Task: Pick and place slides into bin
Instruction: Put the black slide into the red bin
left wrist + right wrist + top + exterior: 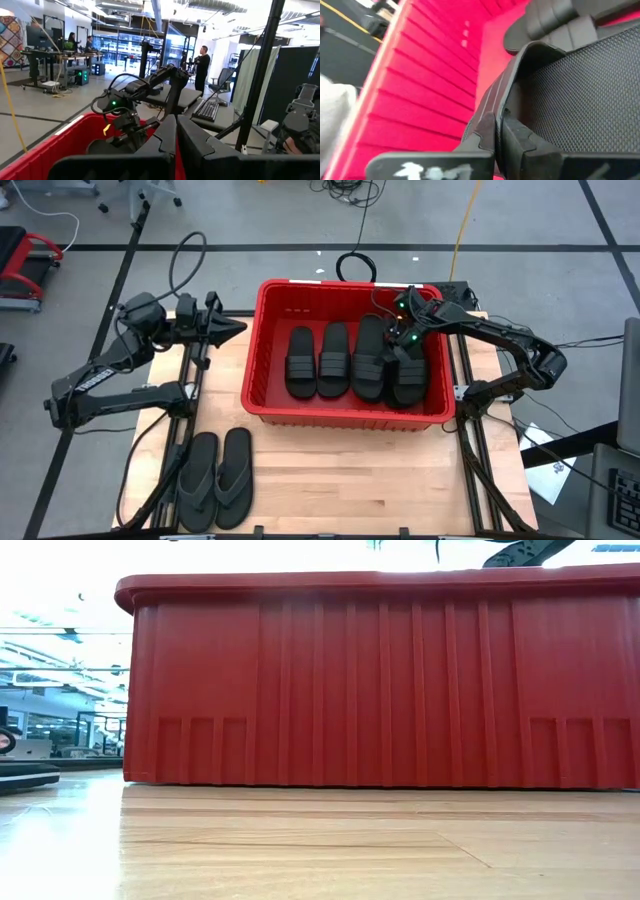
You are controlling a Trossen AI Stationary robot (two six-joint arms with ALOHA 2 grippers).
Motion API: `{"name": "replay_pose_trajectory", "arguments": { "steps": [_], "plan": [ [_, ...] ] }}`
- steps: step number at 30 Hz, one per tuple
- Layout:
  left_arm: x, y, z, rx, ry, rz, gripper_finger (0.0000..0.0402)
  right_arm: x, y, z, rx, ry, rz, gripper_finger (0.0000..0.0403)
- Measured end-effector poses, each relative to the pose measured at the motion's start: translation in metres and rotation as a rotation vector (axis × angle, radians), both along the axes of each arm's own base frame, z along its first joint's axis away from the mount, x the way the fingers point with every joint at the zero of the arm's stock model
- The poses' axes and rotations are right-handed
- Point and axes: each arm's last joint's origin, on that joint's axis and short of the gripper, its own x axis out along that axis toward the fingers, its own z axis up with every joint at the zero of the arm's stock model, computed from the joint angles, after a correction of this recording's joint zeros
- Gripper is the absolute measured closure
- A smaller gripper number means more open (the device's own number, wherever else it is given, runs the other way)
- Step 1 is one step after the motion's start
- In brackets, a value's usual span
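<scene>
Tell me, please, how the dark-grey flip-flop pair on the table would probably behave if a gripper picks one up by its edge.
The flip-flop pair looks thin and flat on the table, so one would probably bend and droop when held by an edge. It seems light for its size. The matte rubbery surface suggests it is unlikely to slip from the fingers, and being flat, it should not roll.

The bin (262, 395) stood at the desk's (330, 470) middle, toward the far edge, with four slides (352, 360) side by side in it. A flip-flop pair (215, 478) lay near the front left corner.
</scene>
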Motion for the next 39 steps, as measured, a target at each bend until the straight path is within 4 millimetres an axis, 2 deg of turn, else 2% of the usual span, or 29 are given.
{"name": "replay_pose_trajectory", "arguments": {
  "steps": [4,8,13,20,26,34,39],
  "plan": [
    [0.000,0.001,0.000,-0.005,-0.002,0.032,0.0385,-0.008,-0.007,0.001,0.022,-0.045,0.003,0.0402],
    [0.000,0.002,0.000,-0.008,-0.004,0.055,0.0394,-0.015,-0.014,-0.002,0.035,0.037,-0.096,0.0402],
    [0.000,0.002,0.000,-0.008,-0.005,0.056,0.0396,-0.022,-0.010,-0.006,0.023,0.088,-0.066,0.0402],
    [0.000,0.002,0.000,-0.009,-0.006,0.067,0.0382,-0.026,-0.006,-0.032,0.055,0.072,-0.063,0.0402],
    [0.000,0.002,0.000,-0.010,-0.009,0.079,0.0398,-0.030,-0.001,-0.056,0.088,0.058,-0.105,0.0403],
    [0.000,0.002,0.003,0.001,-0.031,0.079,0.0383,-0.030,-0.003,-0.054,0.075,0.059,-0.110,0.0398],
    [-0.001,0.002,0.005,0.001,-0.052,0.077,0.0376,-0.029,-0.005,-0.049,0.056,0.057,-0.119,0.0359]
  ]
}}
